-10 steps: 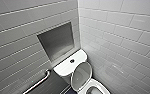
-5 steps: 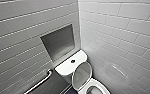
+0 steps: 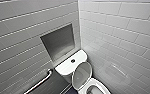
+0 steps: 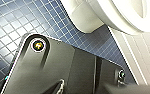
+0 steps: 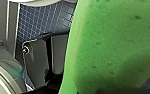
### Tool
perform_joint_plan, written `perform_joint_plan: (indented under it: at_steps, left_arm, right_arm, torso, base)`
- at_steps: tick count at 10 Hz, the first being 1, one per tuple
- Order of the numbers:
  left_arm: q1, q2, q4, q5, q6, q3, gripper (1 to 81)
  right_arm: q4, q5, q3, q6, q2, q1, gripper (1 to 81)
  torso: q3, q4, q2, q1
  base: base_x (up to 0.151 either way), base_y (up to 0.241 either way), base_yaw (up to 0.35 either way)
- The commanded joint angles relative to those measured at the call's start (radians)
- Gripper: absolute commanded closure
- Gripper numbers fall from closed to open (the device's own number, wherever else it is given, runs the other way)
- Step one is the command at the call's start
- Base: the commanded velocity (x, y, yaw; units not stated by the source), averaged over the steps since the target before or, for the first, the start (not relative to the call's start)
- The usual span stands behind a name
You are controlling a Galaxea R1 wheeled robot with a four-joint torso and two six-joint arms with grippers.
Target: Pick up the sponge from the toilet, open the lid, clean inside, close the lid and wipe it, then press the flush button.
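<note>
1. Overhead, in the head view, the white toilet (image 3: 102, 87) sits in the corner of a room walled in pale grey tile (image 3: 121, 30). Its lid (image 3: 81, 75) stands raised, leaning back toward the tank (image 3: 64, 67) and leaving the toilet open. A round flush button (image 3: 73, 60) sits in the tank top. A square recessed niche (image 3: 57, 42) is set in the wall above the tank. A metal grab bar (image 3: 39, 83) slants along the wall beside it.

2. Lower down, in the left wrist view, the camera looks across a floor (image 4: 21, 22) of small dark blue tiles. The rounded white bowl (image 4: 121, 12) curves overhead, with its pedestal (image 4: 86, 20) meeting the floor just below. A strip of white tiling (image 4: 146, 62) runs alongside. The left gripper (image 4: 73, 87) is near the toilet's base. Whether it is spread or pressed together cannot be told.

3. Close in, in the right wrist view, the sponge (image 5: 111, 47) looms bright green and pitted, held up above the blue tiled floor beside the toilet's white curves. The right gripper (image 5: 101, 91) is pinching the sponge, and its tips are largely hidden behind the soft pad.
</note>
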Motion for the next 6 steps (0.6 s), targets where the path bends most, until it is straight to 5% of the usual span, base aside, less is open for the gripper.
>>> perform_joint_plan:
  at_steps: [1, 2, 3, 5, 6]
  left_arm:
    - [-0.068, -0.021, -0.015, 0.057, -0.038, 0.053, 1.0]
    - [-0.082, -0.019, -0.020, 0.061, -0.038, 0.055, 1.0]
    - [-0.103, -0.016, -0.023, 0.064, -0.041, 0.056, 1.0]
    - [-0.151, -0.016, -0.023, 0.064, -0.121, 0.075, 1.0]
    - [-0.168, -0.018, -0.023, 0.064, -0.127, 0.095, 1.0]
  right_arm:
    - [-0.028, 0.073, -0.099, -0.105, 0.050, -0.105, 81.1]
    - [-0.028, 0.091, -0.133, -0.119, 0.081, -0.139, 81.1]
    - [-0.029, 0.111, -0.170, -0.123, 0.110, -0.162, 81.1]
    - [-0.028, 0.139, -0.212, -0.132, 0.144, -0.189, 81.1]
    - [-0.028, 0.141, -0.221, -0.139, 0.155, -0.199, 81.1]
  torso:
    - [0.000, 0.000, 0.100, -0.064]
    - [0.000, 0.000, 0.103, -0.066]
    - [0.070, 0.000, 0.116, -0.076]
    - [0.099, 0.000, 0.169, -0.110]
    - [0.115, 0.000, 0.103, -0.067]
  base:
    - [0.000, 0.000, 0.000]
    - [0.000, 0.000, 0.000]
    - [0.000, 0.000, 0.000]
    - [0.000, 0.000, 0.000]
    - [0.000, 0.000, 0.000]
